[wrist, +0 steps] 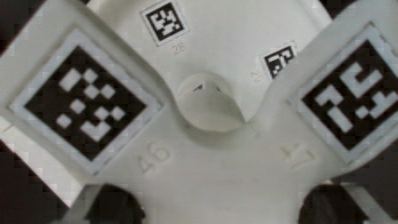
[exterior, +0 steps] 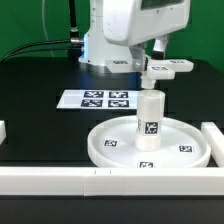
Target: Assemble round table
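Note:
The large rimmed round disc [exterior: 150,148] lies on the black table near the front. The short cylindrical leg [exterior: 148,118] stands upright in its middle, tag facing the camera. My gripper [exterior: 152,70] hangs just above the leg and is shut on the four-armed cross-shaped foot [exterior: 167,68], held level above the leg's top. In the wrist view the foot [wrist: 199,110] fills the picture, two tagged arms spread out, its centre hub in the middle, the disc [wrist: 214,25] below. My fingertips [wrist: 128,195] show as dark shapes against the foot's sides.
The marker board [exterior: 104,99] lies flat on the table behind the disc. Long white bars [exterior: 60,178] run along the front edge and at the exterior view's right [exterior: 212,140]. A small white block [exterior: 3,130] sits at the exterior view's left edge.

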Tool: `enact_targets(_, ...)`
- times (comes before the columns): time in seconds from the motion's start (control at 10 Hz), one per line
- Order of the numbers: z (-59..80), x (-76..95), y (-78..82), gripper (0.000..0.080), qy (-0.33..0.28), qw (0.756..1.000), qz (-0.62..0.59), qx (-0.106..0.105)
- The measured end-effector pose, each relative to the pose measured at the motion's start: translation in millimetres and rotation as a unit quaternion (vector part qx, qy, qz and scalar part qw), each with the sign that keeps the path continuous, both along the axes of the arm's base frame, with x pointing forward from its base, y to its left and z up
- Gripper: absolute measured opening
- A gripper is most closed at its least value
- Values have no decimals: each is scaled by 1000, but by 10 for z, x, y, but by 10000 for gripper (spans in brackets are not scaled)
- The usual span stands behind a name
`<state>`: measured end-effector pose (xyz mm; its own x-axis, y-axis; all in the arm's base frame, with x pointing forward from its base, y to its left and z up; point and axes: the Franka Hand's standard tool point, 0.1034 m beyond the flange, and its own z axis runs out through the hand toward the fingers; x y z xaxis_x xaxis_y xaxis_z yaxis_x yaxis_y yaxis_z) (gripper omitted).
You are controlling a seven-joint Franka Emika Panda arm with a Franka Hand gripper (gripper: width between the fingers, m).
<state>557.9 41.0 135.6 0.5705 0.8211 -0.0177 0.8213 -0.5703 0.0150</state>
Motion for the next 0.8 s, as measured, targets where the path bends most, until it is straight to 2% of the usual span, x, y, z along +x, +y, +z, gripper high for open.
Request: enact_targets(0.8,-201,-50,-38,442,15,1000,-3,-1)
